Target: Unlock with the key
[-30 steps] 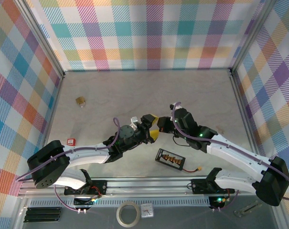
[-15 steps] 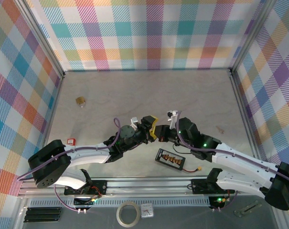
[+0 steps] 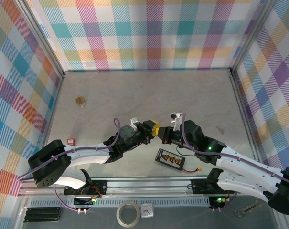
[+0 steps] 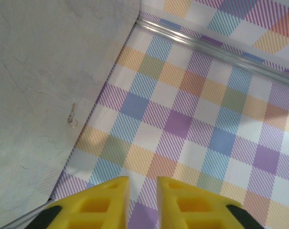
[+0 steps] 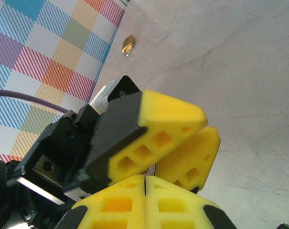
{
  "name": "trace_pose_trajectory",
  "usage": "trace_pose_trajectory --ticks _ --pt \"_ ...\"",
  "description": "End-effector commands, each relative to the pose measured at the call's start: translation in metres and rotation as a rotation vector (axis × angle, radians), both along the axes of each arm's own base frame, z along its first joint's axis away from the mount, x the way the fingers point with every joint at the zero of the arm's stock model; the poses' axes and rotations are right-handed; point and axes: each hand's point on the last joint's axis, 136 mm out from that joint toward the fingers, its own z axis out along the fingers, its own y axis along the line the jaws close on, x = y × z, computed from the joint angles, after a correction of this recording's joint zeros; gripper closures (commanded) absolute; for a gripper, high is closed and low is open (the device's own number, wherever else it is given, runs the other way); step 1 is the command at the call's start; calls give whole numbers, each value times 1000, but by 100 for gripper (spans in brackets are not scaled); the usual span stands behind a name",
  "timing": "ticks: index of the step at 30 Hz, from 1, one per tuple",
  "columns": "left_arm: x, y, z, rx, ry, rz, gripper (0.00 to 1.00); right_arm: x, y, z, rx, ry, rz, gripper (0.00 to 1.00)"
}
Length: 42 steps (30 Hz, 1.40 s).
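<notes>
Small thin metal key with a ring end (image 3: 220, 129): lying flat on the pale grey stone-look tabletop (image 3: 149, 90), right of centre in the overhead view, near the foot of the plaid wall on the right, well apart from both hands. Showing again at centre left of the left wrist view (image 4: 72, 118), just beside the edge where tabletop meets checked wall.

Small brass padlock (image 3: 80, 100): sitting in the upper left of the overhead view, far across the tabletop from the key. Appearing near the top of the right wrist view (image 5: 128, 46), close to the wall's lower edge.

Left hand (image 3: 156, 130): hanging at the centre of the overhead frame, yellow foam fingers pointing right. Standing narrowly apart in the left wrist view (image 4: 142, 183), plaid wall showing through the gap, nothing recognisable between the fingers.

Right hand (image 3: 162, 135): meeting the left hand tip to tip, just below and right of it. Pressing its yellow fingers fully together in the right wrist view (image 5: 145, 183), only a seam line between them. Left hand (image 5: 211, 126) sitting directly above those tips there, touching or nearly so; a thin grey sliver showing at the junction, too small to identify.

Black rectangular board with orange connectors (image 3: 170, 158): lying below the two hands, toward the bottom of the overhead frame.
</notes>
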Motion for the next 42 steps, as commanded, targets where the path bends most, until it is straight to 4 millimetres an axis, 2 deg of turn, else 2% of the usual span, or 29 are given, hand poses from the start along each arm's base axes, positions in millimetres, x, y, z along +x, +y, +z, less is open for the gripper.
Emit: trace_pose_trajectory --ticks 1,5,11,14,15,19,20,22,25,27,30,34,39,42 --pt "1 2 0 -2 -2 0 86 -4 -2 -2 -15 -26 16 100" --pt "1 1 -3 7 2 -1 100 -6 -4 -1 -17 -41 26 100" --pt "1 1 -2 29 -6 -6 100 -9 -8 0 -30 -62 35 100" --pt "2 7 1 65 -31 8 100 -11 -11 7 -2 -83 40 100" --pt "2 9 3 83 -44 10 100 -12 -11 10 9 -86 38 96" --pt "7 21 42 196 -247 33 100 -16 -17 26 91 -52 14 33" --pt "8 27 56 246 -313 49 100 -17 -18 32 121 -34 12 24" --pt "7 35 88 306 -471 66 100 -18 -18 45 189 -13 29 19" --pt "2 39 129 323 -655 81 100 -12 -18 55 347 46 54 19" --pt "1 39 140 336 -702 81 100 -5 -18 66 510 57 79 20" --pt "1 35 147 303 -729 75 100 -6 -11 78 594 23 138 24" --pt "2 31 143 290 -727 73 100 -15 -6 107 650 -67 221 25" --pt "4 29 143 266 -729 80 100 -16 -2 103 659 -43 238 33" --pt "4 26 144 244 -734 83 100 -14 4 91 657 -17 232 36"
